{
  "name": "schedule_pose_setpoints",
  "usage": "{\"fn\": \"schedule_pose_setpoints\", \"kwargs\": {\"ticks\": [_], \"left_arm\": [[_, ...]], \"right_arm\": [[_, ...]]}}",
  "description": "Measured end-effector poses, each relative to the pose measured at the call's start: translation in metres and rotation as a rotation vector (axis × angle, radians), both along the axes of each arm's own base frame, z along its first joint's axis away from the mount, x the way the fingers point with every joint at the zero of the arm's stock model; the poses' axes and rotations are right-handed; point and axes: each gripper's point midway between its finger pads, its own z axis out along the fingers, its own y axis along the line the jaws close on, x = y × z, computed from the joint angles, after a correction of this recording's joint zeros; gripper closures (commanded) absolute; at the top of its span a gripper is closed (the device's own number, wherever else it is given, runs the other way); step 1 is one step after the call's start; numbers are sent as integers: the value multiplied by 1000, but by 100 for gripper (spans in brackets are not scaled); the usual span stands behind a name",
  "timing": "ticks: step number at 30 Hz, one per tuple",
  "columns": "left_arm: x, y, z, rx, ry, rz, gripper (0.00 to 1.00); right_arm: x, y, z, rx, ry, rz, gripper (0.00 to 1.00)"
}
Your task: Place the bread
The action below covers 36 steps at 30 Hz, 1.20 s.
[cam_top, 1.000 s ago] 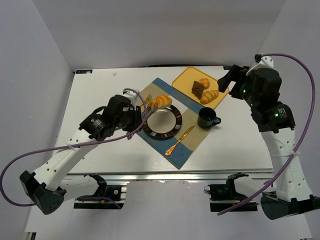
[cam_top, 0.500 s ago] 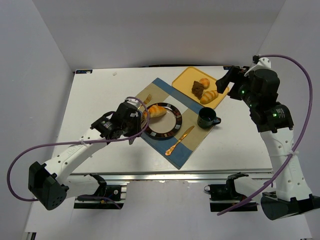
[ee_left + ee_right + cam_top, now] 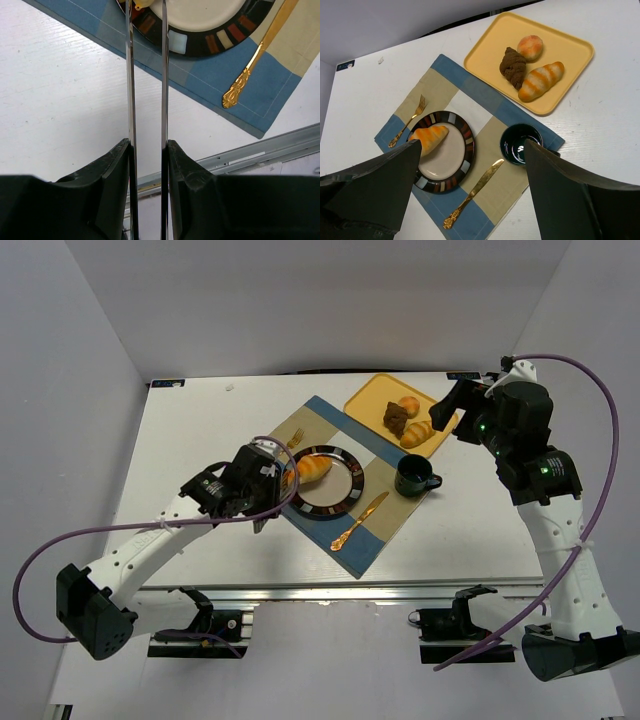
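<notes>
Closest in, through my left wrist's view, my left fingers [image 3: 130, 90] are two thin, flat metal blades rising from black moulded mounts at the bottom of the frame. They run parallel with a narrow gap, and nothing sits between them along the length I see. Their tips run off the top edge, where a speck of golden crust shows, so I cannot tell whether they pinch anything. Under them lies the white, faintly grained surface [image 3: 60, 100], then the woven placemat [image 3: 210, 80] in blue and beige blocks. A gold knife [image 3: 256, 57] with an ornate handle lies on it at the right, beside a round plate [image 3: 200, 42] with a cream centre and a dark rim set with coloured tiles.

Through my right wrist's view, my right fingers [image 3: 370, 190] are broad dark wedges in the lower corners, spread wide with nothing between. The bread roll [image 3: 429, 138], oblong, glossy and golden, lies on the plate's left part, left of frame centre. A gold fork [image 3: 407, 127] lies on the cloth just left of the plate, and a dark glazed mug [image 3: 521, 143] stands to its right. In the upper right a yellow rectangular tray [image 3: 570, 50] holds a brown pastry [image 3: 512, 66], a round bun [image 3: 530, 46] and a striped long roll [image 3: 540, 81].
</notes>
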Motion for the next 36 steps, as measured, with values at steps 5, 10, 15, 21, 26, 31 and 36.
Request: {"fn": "schedule_pose_setpoints", "kwargs": {"ticks": [5,10,15,21,26,31,36], "left_arm": [[-1,-2,10,-2,1,-26,48],[0,-4,19,26,10,-59,42],[-3,-2,21,43,21,-75,49],[4,-6,49,32,-5,-77,51],[41,-41,100,-65,-106,-89,51],[75,-84,105,-124,-114,-116,51],[119,-131,74,-139,-78,-116,55]], "right_arm": [[0,1,0,7,-1,0,11],[1,1,-2,12,1,0,11],[2,2,-2,14,1,-1,11],[2,2,-1,15,-2,-2,11],[3,-1,-2,15,-2,-22,11],[6,-6,-2,24,1,-63,11],[10,-14,-1,28,1,-119,11]]}}
